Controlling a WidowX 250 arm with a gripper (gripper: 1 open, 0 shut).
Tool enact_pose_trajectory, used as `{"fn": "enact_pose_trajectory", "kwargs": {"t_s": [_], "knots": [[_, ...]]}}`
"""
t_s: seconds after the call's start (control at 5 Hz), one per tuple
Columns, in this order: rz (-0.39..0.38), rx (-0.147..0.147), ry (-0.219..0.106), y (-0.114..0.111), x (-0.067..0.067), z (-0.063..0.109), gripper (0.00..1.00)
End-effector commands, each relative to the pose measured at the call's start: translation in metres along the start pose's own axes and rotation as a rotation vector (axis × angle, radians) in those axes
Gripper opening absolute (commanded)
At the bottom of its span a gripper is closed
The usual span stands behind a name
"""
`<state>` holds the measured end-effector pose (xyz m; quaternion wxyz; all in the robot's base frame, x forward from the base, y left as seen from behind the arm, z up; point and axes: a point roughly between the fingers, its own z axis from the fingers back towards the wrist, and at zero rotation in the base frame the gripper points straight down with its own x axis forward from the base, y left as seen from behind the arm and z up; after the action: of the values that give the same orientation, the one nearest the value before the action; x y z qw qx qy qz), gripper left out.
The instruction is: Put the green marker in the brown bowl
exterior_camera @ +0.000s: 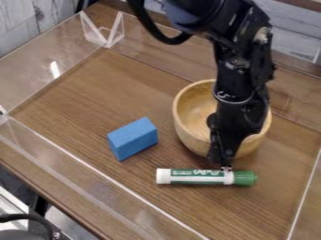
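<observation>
The green marker (pixel 201 176) lies flat on the wooden table just in front of the brown bowl (pixel 191 114), its green cap (pixel 246 178) pointing right. My gripper (pixel 226 168) points straight down over the barrel near the cap end, and its fingertips only touch the top of the green marker. The black arm stands in front of the bowl's right side and hides part of the rim. What shows of the bowl's inside holds nothing.
A blue rectangular block (pixel 131 138) rests left of the bowl. Clear plastic walls (pixel 51 70) fence the table on all sides, with the front right edge close to the marker. A clear stand (pixel 100 30) sits at the back left.
</observation>
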<state>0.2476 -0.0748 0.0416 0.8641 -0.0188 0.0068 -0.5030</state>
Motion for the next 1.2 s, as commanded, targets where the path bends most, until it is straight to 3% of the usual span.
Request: {"fn": "enact_pose_trajectory", "kwargs": {"t_s": [0.0, 1.0], "knots": [[0.011, 0.037, -0.045, 0.0045, 0.0025, 0.0148, 0.00], [0.031, 0.038, -0.055, 0.0057, -0.0008, 0.0154, 0.00]]}}
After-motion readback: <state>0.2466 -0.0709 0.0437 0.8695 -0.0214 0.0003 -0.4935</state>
